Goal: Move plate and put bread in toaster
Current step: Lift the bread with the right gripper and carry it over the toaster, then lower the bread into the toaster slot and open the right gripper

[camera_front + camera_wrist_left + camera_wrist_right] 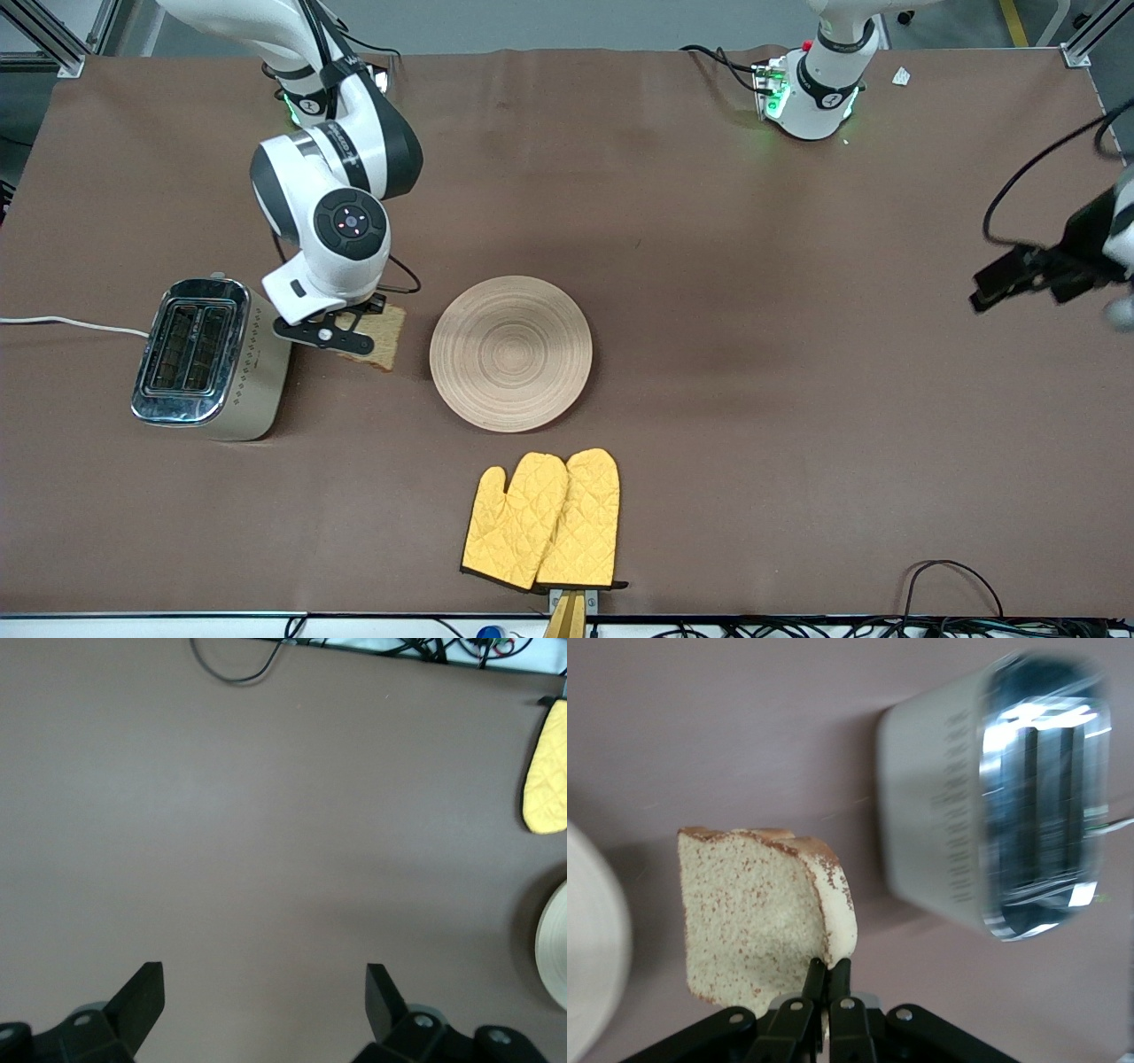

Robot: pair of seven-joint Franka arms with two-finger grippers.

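Right pincer (826,979) is pinched shut on the bread (757,912), gripping one edge of the slice so that it hangs off the fingers, held up between the toaster (213,359) and the plate (511,353). From that pincer the toaster lies toward the right arm's end of the bench, just beside the slice, and the right arm is by far the nearer one to it. Its two slots run lengthwise along the chrome top, roughly from the robots' side toward the front camera, and in both the front view and the right wrist view they look dark, with no slice visible in them. As I judge it, the coming move turns on this: the bread must travel sideways until it is over a slot, stand on edge, and have its flat face lined up with the slot's long axis before it goes down; a skewed slice would catch on the chrome rim. The plate sits bare on the bench near the middle, with nothing on it, and a pair of yellow mitts (542,521) lies nearer the front camera. Left pincer (264,997) waits with its fingers spread wide and holding nothing, over bare bench at the left arm's end, well apart from the plate.
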